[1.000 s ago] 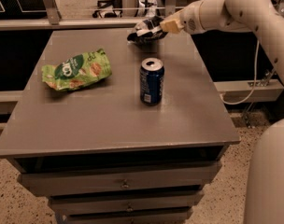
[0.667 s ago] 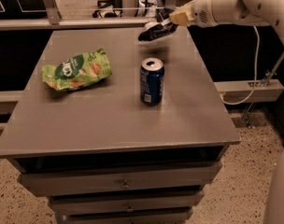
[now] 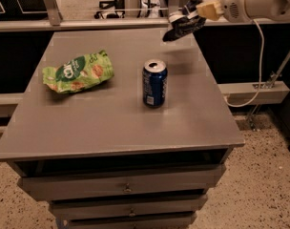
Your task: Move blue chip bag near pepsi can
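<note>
The pepsi can point(image 3: 155, 83) stands upright near the middle of the grey table point(image 3: 111, 123). My gripper point(image 3: 195, 12) is above the table's far right corner, shut on the blue chip bag point(image 3: 182, 25). The bag hangs down and to the left from the fingers, lifted clear of the tabletop. It is behind and to the right of the can, well apart from it.
A larger bright green chip bag point(image 3: 78, 72) lies on the left part of the table. My white arm point(image 3: 259, 1) reaches in from the upper right. A cable point(image 3: 259, 66) hangs at the right. Drawers point(image 3: 126, 187) are below the tabletop.
The gripper has lifted the blue chip bag off the table's far edge and raised it higher. The arm has pulled up and to the right.
</note>
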